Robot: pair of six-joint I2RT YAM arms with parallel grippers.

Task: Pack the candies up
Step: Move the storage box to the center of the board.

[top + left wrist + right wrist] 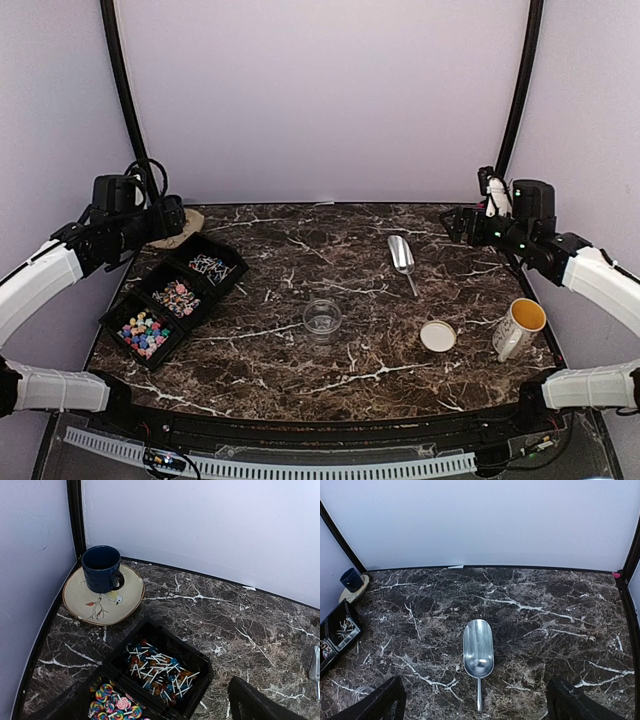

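Top external: candies (178, 297) are lined along the table's (330, 372) left edge, just nearward of left gripper (170, 216); right gripper (458, 222) is well apart. Both are spread, empty.

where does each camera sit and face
top external: above and behind, looking down on the table; left arm and right arm show
left wrist: on the left arm, facing the far left corner: blue mug, candies in their tray; both left hand fingers show
right wrist: on the right arm, facing the back wall over the scoop; both right hand fingers show
shared: both wrist views catch the mug and tray
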